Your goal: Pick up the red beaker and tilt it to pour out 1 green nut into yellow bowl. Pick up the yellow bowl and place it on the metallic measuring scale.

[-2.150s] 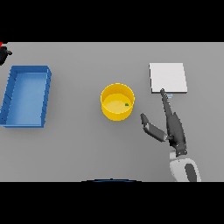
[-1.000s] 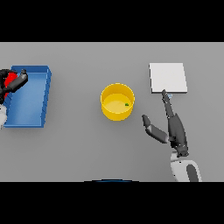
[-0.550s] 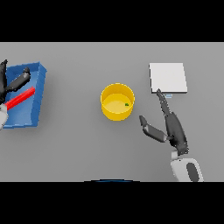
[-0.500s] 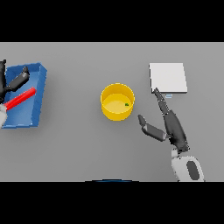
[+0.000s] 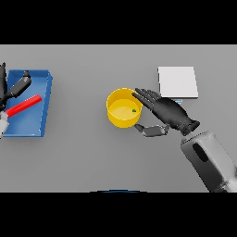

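a: where was the yellow bowl (image 5: 122, 108)?

b: it sat mid-table, the green nut (image 5: 134, 110) inside, the measuring scale (image 5: 177, 82) just beyond to the right.

a: how would it handle?

b: it looked light, stiff and smooth-walled; a clasp across rim and side seemed safest.

a: and the right hand (image 5: 164, 112)?

b: it was spread open beside the bowl, fingers over the rim, thumb low, holding nothing.

a: the left hand (image 5: 14, 89)?

b: it was at the blue tray (image 5: 44, 99), fingers straight, the red beaker (image 5: 23, 105) lying loose beside it.
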You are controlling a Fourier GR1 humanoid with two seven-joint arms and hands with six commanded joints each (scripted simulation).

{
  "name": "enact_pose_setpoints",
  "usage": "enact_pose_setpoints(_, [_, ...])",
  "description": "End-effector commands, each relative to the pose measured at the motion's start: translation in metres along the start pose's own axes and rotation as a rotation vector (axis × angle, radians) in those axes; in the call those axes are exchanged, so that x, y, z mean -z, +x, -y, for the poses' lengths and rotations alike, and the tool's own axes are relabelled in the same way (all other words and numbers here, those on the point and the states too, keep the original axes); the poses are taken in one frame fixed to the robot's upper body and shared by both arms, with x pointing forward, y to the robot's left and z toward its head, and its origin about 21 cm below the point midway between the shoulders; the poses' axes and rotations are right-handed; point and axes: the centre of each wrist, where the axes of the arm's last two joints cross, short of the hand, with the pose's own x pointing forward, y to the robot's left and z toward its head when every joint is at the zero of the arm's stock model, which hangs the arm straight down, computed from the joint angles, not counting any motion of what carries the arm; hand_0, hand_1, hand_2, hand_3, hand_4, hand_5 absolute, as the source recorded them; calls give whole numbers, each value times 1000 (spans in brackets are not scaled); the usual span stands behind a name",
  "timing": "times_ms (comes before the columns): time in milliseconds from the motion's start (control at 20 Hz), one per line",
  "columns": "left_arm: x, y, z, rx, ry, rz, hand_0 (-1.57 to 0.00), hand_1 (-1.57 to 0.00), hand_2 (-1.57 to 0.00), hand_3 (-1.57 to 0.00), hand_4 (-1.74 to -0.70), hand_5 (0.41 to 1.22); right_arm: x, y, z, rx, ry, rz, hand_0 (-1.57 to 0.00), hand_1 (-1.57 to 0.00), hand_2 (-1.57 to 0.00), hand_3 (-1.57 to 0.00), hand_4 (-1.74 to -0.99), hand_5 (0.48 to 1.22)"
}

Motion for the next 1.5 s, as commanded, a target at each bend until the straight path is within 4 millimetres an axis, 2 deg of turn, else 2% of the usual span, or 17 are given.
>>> enact_pose_setpoints(0, [1,3,-4,7,-1,5,-5,-4,-4,-4,-738,693,5,0,1,-64,47,27,1,1,1,1,-1217,676])
enact_pose_setpoints(100, [0,4,-1,18,-11,3,-3,-2,-2,-2,-741,699,16,3,5,-175,131,65,1,1,1,1,-1226,692])
enact_pose_setpoints(300, [-1,0,-6,18,-5,3,0,0,0,0,-745,704,36,8,7,-326,255,99,1,1,1,1,-1215,711])
enact_pose_setpoints(550, [-2,-1,-2,21,-7,6,1,1,1,1,-743,698,60,17,-2,-365,382,109,1,1,1,1,-1225,722])
enact_pose_setpoints(800, [0,-6,-8,26,2,3,1,1,1,1,-743,699,81,19,-4,-421,442,100,1,1,1,1,-1255,733])
enact_pose_setpoints(1000, [-1,-8,-10,25,3,-1,1,1,1,1,-744,698,89,26,-9,-443,485,98,1,1,1,1,-1261,736])
enact_pose_setpoints(1250, [1,-5,-11,22,0,-9,1,1,1,1,-744,697,92,16,-12,-431,552,59,1,1,-3,-28,-1282,749])
enact_pose_setpoints(1350, [-1,-5,-13,25,4,2,1,1,1,1,-745,699,97,19,-15,-417,566,41,1,1,-23,-72,-1289,758])
enact_pose_setpoints(1450, [-1,-6,-8,17,7,-5,1,1,1,1,-750,701,95,18,-17,-393,581,3,-26,-36,-71,-141,-1302,805])
